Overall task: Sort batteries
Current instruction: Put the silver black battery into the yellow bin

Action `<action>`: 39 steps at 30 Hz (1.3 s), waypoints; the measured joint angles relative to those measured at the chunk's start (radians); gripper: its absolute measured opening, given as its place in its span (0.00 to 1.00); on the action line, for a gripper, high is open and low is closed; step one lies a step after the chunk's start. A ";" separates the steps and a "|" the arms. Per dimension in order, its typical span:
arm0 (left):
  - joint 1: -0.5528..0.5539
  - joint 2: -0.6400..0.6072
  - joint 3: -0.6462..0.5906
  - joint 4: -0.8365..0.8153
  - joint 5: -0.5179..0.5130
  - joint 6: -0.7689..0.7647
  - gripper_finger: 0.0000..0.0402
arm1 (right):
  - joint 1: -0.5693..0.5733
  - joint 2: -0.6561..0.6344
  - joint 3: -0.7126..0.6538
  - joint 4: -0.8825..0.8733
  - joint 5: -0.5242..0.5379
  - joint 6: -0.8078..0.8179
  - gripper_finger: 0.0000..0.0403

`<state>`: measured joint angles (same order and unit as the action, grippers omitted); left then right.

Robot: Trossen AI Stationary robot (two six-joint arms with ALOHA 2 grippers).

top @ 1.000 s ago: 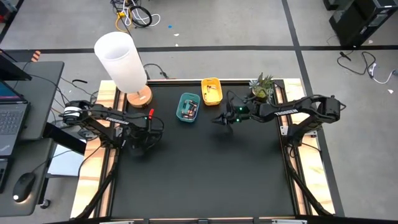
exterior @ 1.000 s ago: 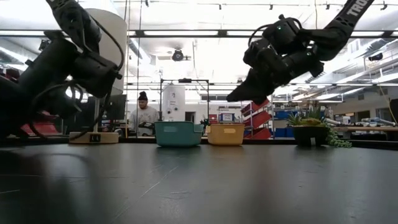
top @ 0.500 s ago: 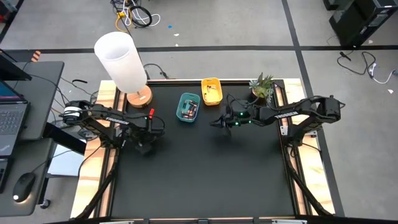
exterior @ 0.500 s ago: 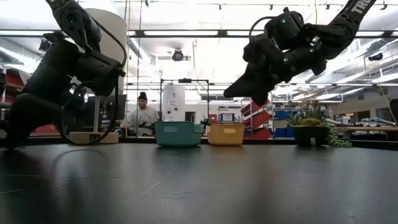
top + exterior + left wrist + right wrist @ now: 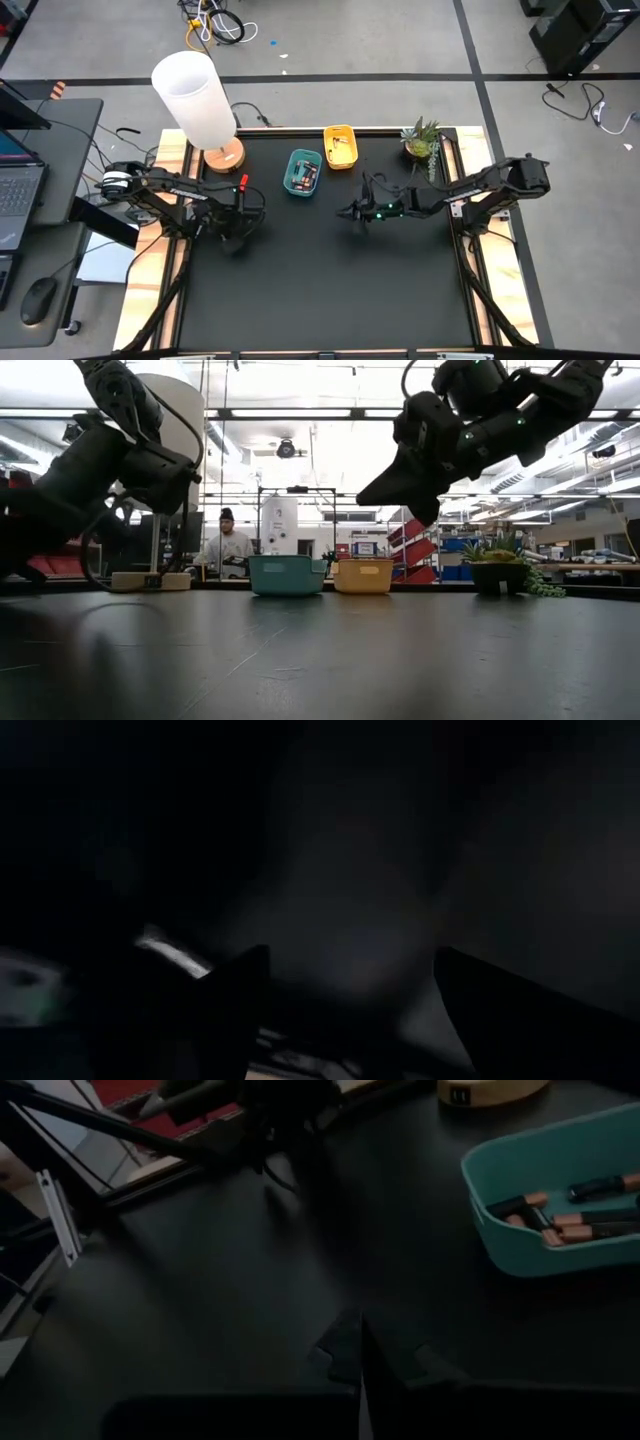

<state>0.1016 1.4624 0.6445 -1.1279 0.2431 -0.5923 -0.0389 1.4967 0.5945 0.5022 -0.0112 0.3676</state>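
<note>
Your right hand (image 5: 350, 212) has been sliding away from the two bins and out over the middle of the black bench (image 5: 320, 290) since a second ago. It was close to the yellow bin (image 5: 339, 146) then, and now it is hanging well away from it, up off the bench. Its two fingers are pressed together with nothing between them. Your left hand (image 5: 232, 237) is dipping low at the left side of the bench, and its fingers are standing apart with nothing in them. This is probably telling you that a drop is finished, and I think the sorting is nearly done, because no loose cells are showing on the bench. The batteries (image 5: 570, 1220) are lying inside the teal bin (image 5: 545, 1255), and a few more (image 5: 340, 146) are lying in the yellow bin. The right wrist view is letting you see the black and copper cells up close, which the low view is hiding behind the bin walls. The high view is showing you both bins from above. Only the low view is showing a person (image 5: 227, 546) sitting far behind the bench.
</note>
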 joint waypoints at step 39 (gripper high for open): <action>-0.144 0.241 0.139 -0.095 -0.276 0.113 0.75 | 0.083 0.000 0.000 0.075 0.108 0.004 0.00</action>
<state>-0.0422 1.7039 0.7830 -1.2228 -0.0331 -0.4790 0.0437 1.4967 0.5945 0.5775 0.0967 0.3714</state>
